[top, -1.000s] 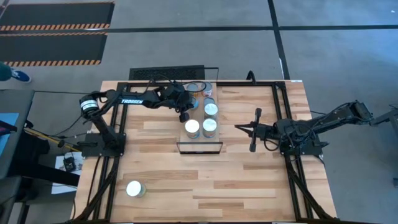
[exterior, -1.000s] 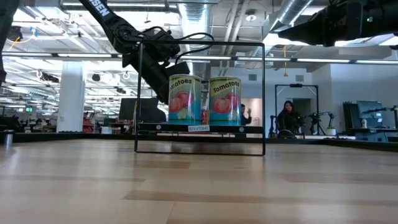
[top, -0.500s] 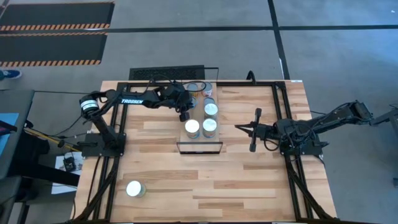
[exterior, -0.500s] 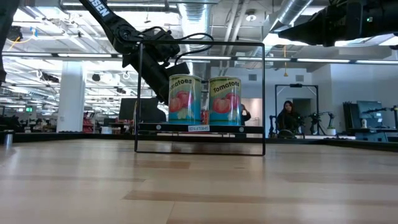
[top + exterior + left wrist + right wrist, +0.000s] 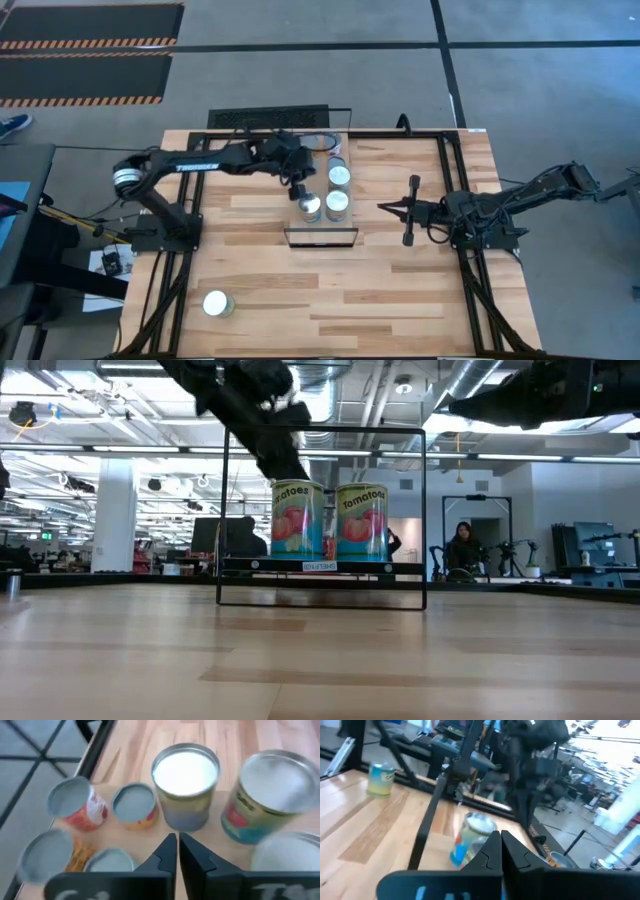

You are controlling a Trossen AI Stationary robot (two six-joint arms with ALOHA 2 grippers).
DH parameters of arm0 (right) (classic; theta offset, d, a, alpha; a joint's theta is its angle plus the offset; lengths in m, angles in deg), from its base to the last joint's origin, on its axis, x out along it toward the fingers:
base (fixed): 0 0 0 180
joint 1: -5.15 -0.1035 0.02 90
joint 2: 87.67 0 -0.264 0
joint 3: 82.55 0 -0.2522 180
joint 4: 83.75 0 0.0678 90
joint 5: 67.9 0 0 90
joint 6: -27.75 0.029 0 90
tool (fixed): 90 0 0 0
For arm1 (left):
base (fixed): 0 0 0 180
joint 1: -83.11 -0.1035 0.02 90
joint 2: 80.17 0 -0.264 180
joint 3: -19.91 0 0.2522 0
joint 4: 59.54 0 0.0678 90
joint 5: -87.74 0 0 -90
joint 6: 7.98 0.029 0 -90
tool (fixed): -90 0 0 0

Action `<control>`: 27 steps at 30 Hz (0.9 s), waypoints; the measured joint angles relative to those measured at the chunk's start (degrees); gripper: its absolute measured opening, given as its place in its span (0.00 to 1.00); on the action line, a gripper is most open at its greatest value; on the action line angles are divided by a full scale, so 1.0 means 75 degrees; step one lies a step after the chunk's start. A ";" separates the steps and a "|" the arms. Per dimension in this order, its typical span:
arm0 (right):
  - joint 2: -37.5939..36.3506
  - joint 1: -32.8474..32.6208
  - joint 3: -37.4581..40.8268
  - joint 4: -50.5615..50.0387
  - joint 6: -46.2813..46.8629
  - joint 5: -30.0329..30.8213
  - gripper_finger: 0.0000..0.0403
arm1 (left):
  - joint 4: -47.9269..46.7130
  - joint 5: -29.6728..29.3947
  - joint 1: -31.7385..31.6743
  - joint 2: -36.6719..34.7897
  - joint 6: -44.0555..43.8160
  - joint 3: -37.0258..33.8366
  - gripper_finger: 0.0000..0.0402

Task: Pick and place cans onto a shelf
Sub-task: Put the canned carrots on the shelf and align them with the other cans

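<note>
The shelf (image 5: 322, 222) stands at the table's middle, toward the far side, with seven cans on its board: one near left (image 5: 311, 208), one near right (image 5: 337, 203), the others behind (image 5: 340, 176). In the low view the two near cans (image 5: 297, 518) (image 5: 362, 520) show red tomato labels. My left gripper (image 5: 300, 190) hangs shut over the shelf, just above and behind the near left can, holding nothing. Another can (image 5: 217, 303) stands on the table at the near left. My right gripper (image 5: 410, 210), shut, hovers to the right of the shelf.
Several small cans (image 5: 135, 805) stand in a cluster at the far end of the shelf's board. The shelf's thin black frame (image 5: 222, 510) rises around the cans. Bare planks lie between the shelf and the near edge (image 5: 330, 300).
My left gripper has risen from beside and behind the near left can on the shelf to a spot above it, and now partly covers that can's top in the high view. The cans on the shelf have stayed in place.
</note>
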 joint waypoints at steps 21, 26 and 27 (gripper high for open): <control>0.0012 0.0718 0.0317 0.0832 0.0180 -0.2163 0.02 | -0.5079 -0.3900 0.6229 -0.1521 -0.8247 0.0558 0.00; 0.0016 0.0712 0.0317 0.0766 0.0189 -0.2163 0.02 | -0.7266 -0.3476 0.7247 -0.0504 -1.0433 0.1778 0.00; 0.0017 0.0712 0.0317 0.0751 0.0191 -0.2163 0.02 | -0.7719 -0.3296 0.7427 -0.0269 -1.0814 0.2063 0.00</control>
